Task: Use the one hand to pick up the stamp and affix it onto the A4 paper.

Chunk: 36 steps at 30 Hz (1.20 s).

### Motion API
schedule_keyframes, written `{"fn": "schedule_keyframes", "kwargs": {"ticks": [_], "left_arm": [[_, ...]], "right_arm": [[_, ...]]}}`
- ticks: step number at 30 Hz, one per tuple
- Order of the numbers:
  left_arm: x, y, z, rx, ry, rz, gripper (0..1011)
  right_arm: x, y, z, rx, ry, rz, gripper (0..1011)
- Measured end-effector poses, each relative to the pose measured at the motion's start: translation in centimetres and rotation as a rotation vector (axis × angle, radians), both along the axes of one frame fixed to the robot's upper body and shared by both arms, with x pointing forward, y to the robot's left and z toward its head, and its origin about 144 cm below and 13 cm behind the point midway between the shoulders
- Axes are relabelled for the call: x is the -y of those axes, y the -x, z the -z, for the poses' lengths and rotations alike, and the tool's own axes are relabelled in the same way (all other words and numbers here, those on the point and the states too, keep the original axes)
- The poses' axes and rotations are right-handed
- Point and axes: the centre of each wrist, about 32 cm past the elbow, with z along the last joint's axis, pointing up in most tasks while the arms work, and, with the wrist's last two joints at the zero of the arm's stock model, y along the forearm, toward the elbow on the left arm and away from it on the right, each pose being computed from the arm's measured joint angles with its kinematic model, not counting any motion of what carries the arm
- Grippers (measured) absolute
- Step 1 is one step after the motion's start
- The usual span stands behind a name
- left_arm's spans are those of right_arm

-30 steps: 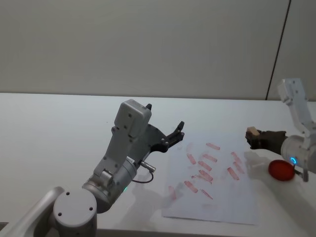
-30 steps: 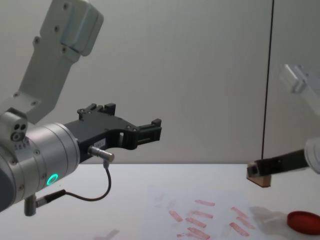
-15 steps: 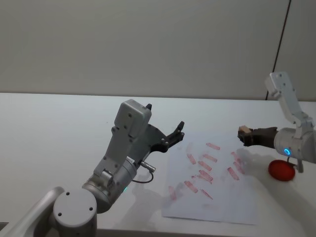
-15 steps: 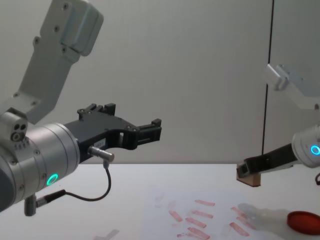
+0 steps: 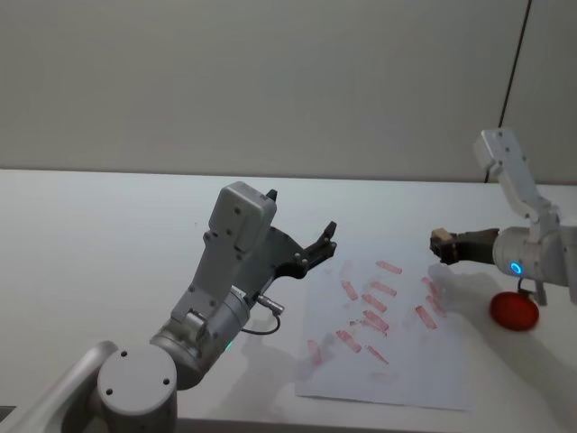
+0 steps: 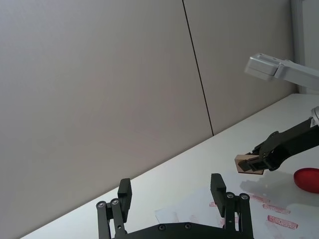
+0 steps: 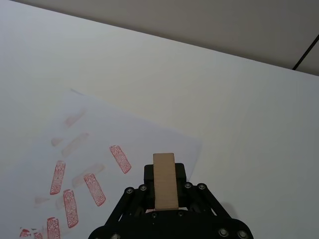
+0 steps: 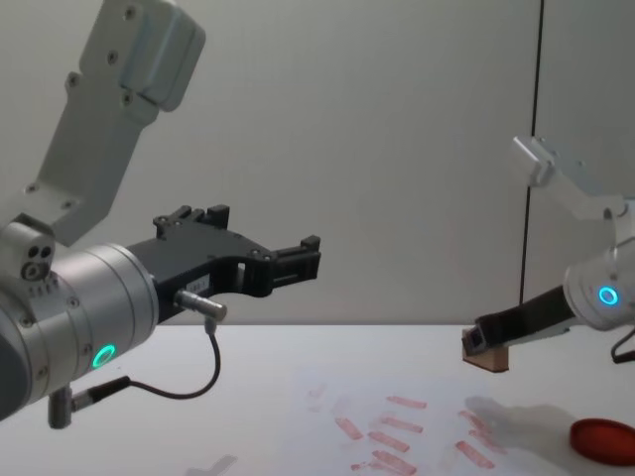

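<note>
We look across a plain white table (image 5: 108,234) set against a pale grey wall (image 5: 270,81), with one dark vertical seam (image 5: 514,81) running down the wall on the right. The A4 paper (image 5: 397,361) lies flat on the table in front of us, right of centre, scattered with red-pink rectangular prints. A round red ink pad (image 5: 515,310) sits on the bare table just beyond the sheet's right edge.

Our right gripper (image 5: 444,245) reaches in from the right, its wrist ring glowing cyan. Its jaws are closed on the stamp (image 5: 440,239), pinching the tan wooden block (image 7: 165,180) along its two long sides. From the chest, the stamp (image 8: 486,357) hangs clear of the table with its shadow below it. It seems to be over the far right corner of the paper (image 7: 124,144), though we cannot be sure of that from these angles.

Our left gripper (image 5: 323,244) is raised off the table left of the sheet. Its fingers (image 6: 218,186) are spread wide, holding nothing.
</note>
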Motion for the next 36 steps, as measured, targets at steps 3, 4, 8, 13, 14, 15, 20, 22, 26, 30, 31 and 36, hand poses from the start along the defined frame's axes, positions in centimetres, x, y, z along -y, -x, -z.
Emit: {"fn": "schedule_keyframes", "kwargs": {"ticks": [3, 4, 8, 13, 14, 15, 20, 22, 26, 30, 31, 36], "left_arm": [[0.0, 0.0, 0.0, 0.0, 0.0, 0.0, 1002], [0.0, 0.0, 0.0, 0.0, 0.0, 0.0, 1002], [0.0, 0.0, 0.0, 0.0, 0.0, 0.0, 1002], [0.0, 0.0, 0.0, 0.0, 0.0, 0.0, 1002], [0.0, 0.0, 0.0, 0.0, 0.0, 0.0, 1002], [0.0, 0.0, 0.0, 0.0, 0.0, 0.0, 1002], [0.0, 0.0, 0.0, 0.0, 0.0, 0.0, 1002], [0.0, 0.0, 0.0, 0.0, 0.0, 0.0, 1002], [0.0, 0.0, 0.0, 0.0, 0.0, 0.0, 1002], [0.0, 0.0, 0.0, 0.0, 0.0, 0.0, 1002], [0.0, 0.0, 0.0, 0.0, 0.0, 0.0, 1002], [0.0, 0.0, 0.0, 0.0, 0.0, 0.0, 1002]], "right_arm": [[-0.1, -0.4, 0.0, 0.004, 0.001, -0.003, 218], [-0.1, -0.4, 0.0, 0.004, 0.002, -0.004, 218], [-0.3, -0.9, 0.1, 0.008, 0.006, -0.012, 218], [-0.5, -1.3, 0.1, 0.008, 0.012, -0.019, 218], [-0.6, -1.4, 0.2, 0.006, 0.013, -0.021, 218], [-0.6, -1.5, 0.2, 0.005, 0.014, -0.022, 218], [-0.8, -1.8, 0.3, -0.005, 0.022, -0.026, 218], [-0.8, -1.9, 0.3, -0.007, 0.024, -0.027, 218], [-0.9, -2.1, 0.4, -0.014, 0.029, -0.029, 218], [-0.9, -2.3, 0.4, -0.019, 0.035, -0.031, 218], [-0.9, -2.3, 0.4, -0.021, 0.037, -0.031, 218], [-0.9, -2.5, 0.4, -0.029, 0.041, -0.031, 218]]}}
